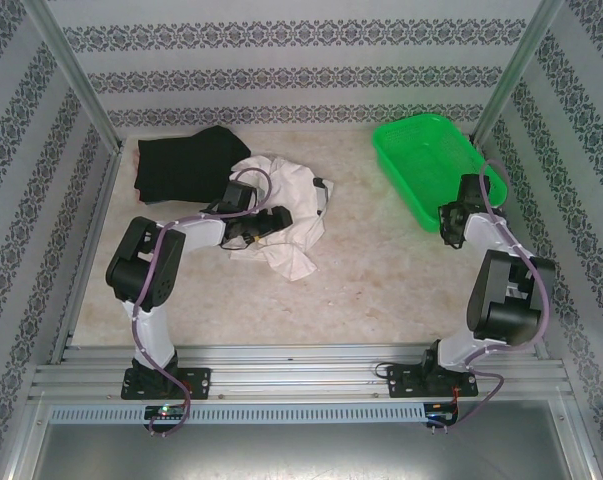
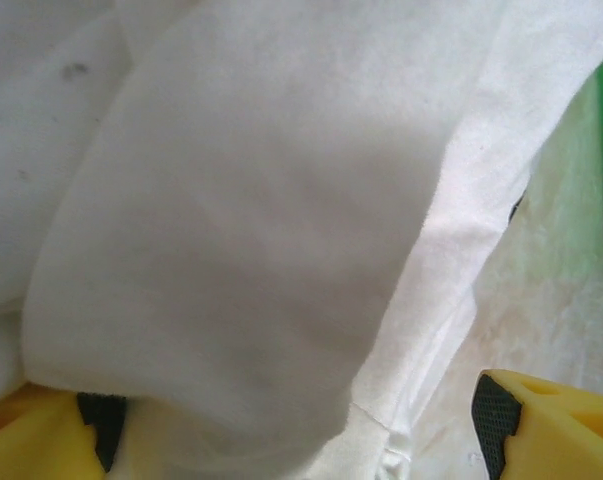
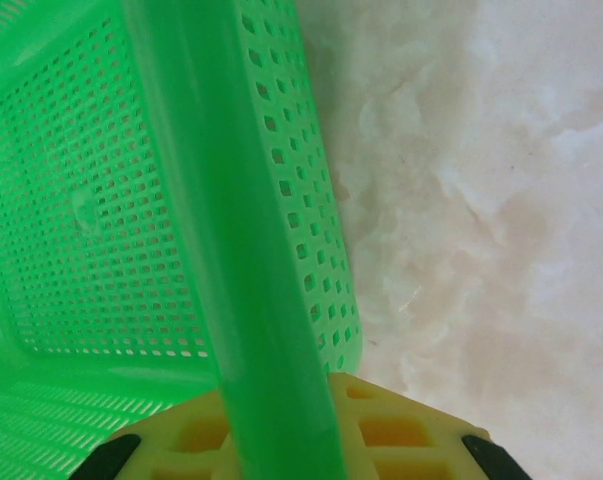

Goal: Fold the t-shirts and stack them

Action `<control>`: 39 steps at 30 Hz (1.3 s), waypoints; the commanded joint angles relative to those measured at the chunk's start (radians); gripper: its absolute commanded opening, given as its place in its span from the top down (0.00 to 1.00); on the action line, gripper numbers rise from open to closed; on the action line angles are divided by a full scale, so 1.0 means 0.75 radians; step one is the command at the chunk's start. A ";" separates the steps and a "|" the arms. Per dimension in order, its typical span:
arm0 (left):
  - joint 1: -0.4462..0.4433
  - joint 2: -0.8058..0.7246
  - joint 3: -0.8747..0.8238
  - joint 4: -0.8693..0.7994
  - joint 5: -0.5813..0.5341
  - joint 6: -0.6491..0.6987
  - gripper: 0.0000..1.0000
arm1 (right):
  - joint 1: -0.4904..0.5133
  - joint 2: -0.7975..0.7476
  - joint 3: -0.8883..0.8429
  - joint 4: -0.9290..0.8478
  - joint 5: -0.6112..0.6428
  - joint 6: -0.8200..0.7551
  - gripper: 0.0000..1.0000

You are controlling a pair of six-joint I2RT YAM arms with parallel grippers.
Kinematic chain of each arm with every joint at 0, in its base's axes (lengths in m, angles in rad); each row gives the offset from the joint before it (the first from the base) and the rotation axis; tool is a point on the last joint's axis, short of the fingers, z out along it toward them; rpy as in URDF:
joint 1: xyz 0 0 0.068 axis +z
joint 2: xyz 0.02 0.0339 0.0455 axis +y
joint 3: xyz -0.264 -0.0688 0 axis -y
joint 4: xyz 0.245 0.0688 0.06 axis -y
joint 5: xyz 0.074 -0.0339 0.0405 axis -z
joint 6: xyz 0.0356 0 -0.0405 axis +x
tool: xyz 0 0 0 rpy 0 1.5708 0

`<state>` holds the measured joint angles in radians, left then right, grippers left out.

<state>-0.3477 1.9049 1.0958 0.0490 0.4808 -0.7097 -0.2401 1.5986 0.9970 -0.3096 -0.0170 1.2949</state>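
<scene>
ok so here's the state of both claws from where I'm standing.

The left gripper (image 2: 291, 445) is down on the white t-shirt (image 1: 299, 195), which lies in a crumpled heap around the middle of the table (image 1: 331, 290), a bit left of centre. The jaws are spread really wide. In the left wrist view you can see one yellow finger (image 2: 546, 430) in the bottom right corner and the other in the bottom left. A big fold of white cloth with a stitched hem sits in the gap between them. It isn't pinched, the cloth just lies in there loose as far as I can see.

The black t-shirt (image 1: 181, 165) is folded flat at the back left of the table, right beside the white one and touching it or very nearly.

The right gripper (image 3: 281, 440) is off on the other side, at the near rim of the green basket (image 1: 431, 160), which sits at the back right, well apart from both shirts. In the right wrist view the basket's thick rim runs straight down between the yellow fingers. They're spread wide on either side of it, so it isn't clamped on that rim. No cloth anywhere near that claw.
</scene>
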 commanded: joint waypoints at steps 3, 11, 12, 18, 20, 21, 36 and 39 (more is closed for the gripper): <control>-0.010 -0.217 -0.008 -0.122 0.093 -0.006 0.04 | 0.002 0.038 0.115 0.034 -0.161 -0.129 0.45; 0.010 -0.441 0.242 -0.837 -0.184 0.441 0.00 | 0.181 -0.247 0.094 -0.176 -0.468 -0.522 0.14; 0.024 -0.423 0.275 -0.890 -0.208 0.490 0.00 | 0.257 -0.276 0.093 -0.199 -0.496 -0.595 0.13; 0.088 -0.128 0.574 -1.084 -0.208 0.584 0.04 | 0.740 -0.190 0.177 -0.385 -0.521 -0.963 0.13; 0.088 -0.065 0.621 -1.050 -0.187 0.557 0.05 | 0.776 -0.154 0.171 -0.383 -0.477 -0.947 0.13; 0.088 -0.044 0.634 -1.022 -0.158 0.542 0.05 | 0.770 -0.147 0.156 -0.345 -0.502 -0.926 0.14; 0.087 0.227 0.633 -0.685 0.038 0.333 0.11 | 1.174 0.298 0.220 -0.201 -0.600 -1.122 0.29; 0.086 0.275 0.638 -0.687 0.047 0.308 0.15 | 1.206 0.367 0.266 -0.183 -0.505 -1.104 0.32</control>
<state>-0.2840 2.0823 1.5455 -0.5003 0.4877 -0.4362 0.6586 1.8454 1.1492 -0.4835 -0.4698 0.4713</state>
